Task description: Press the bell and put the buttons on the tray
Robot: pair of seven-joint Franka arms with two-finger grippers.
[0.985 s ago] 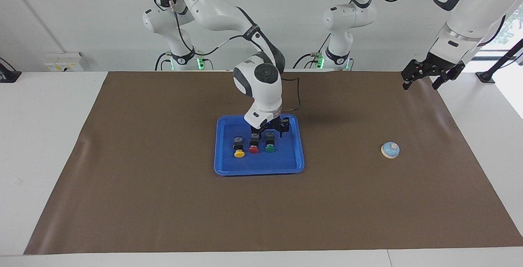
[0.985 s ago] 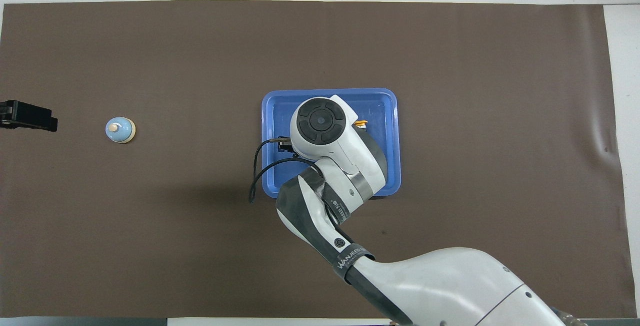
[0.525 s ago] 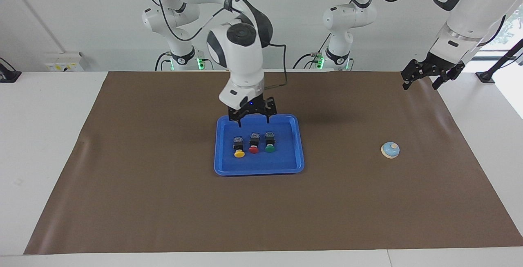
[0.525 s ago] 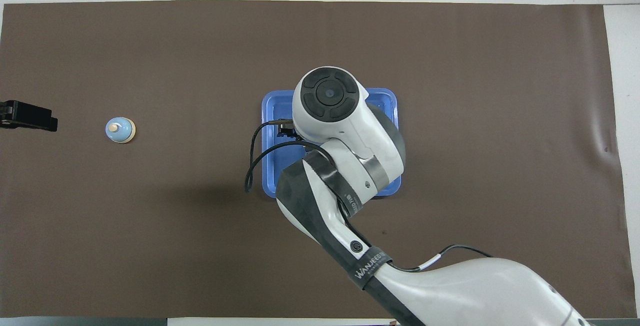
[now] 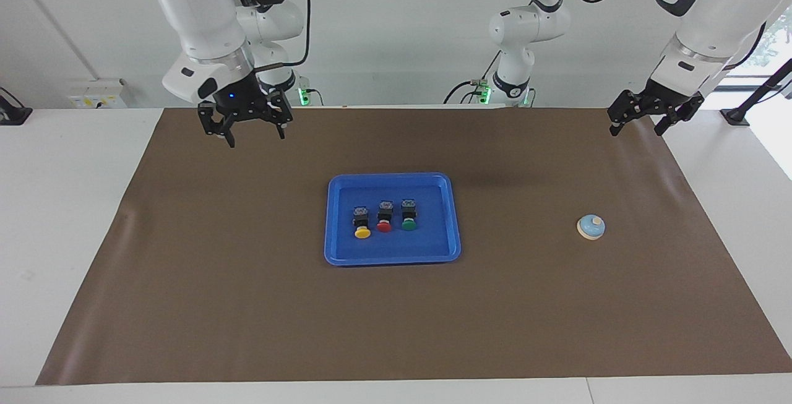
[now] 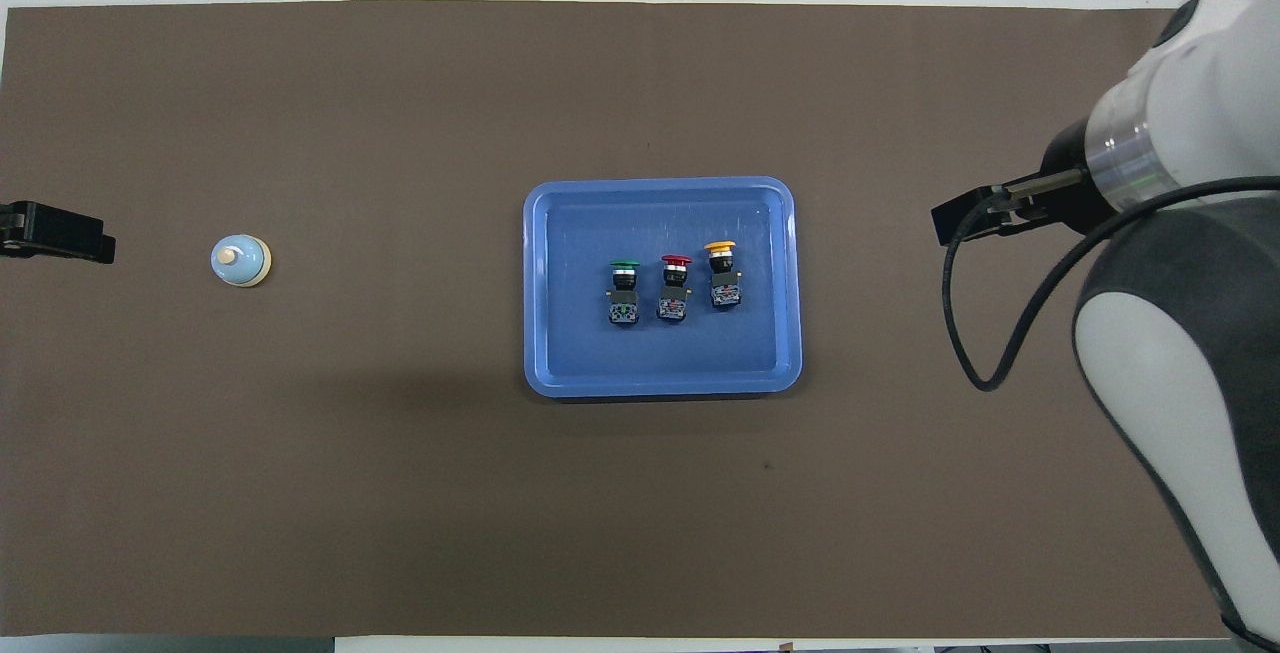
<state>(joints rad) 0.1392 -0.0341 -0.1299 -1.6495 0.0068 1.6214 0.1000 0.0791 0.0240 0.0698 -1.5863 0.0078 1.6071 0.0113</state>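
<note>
Facing view | both grippers, left and right, wide, empty | buttons on tray | risk: bell maybe unpressed

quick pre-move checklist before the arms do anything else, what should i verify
1. Yellow button, red button and green button all in the tray: ok.
2. Buttons lie in a row, apart from each other: ok.
3. Right claw open, holding nothing, over the mat near its own base: ok.
4. Left claw open, holding nothing, waiting at its end of the table: ok.
5. Bell sits unobstructed on the mat toward the left arm's end: ok.
6. Bell already pressed: cannot tell.
</note>
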